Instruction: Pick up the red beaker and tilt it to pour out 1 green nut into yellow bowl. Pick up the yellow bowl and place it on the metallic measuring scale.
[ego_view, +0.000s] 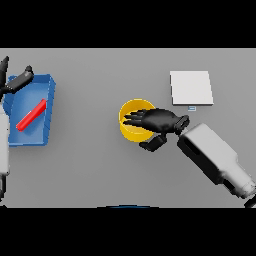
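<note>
Reaching over the yellow bowl (131, 131), the right hand (159, 120) lies with straight fingers across its rim and thumb below (no grasp closed), presumably to lift it toward the metallic scale (191, 87) nearby. Left hand (20, 79), fingers unclear, sits by the blue tray (49, 95) holding a red object (31, 114).

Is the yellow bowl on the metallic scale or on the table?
On the table: the round yellow bowl sits left of the flat metallic scale, apart from it, under the right hand.
</note>
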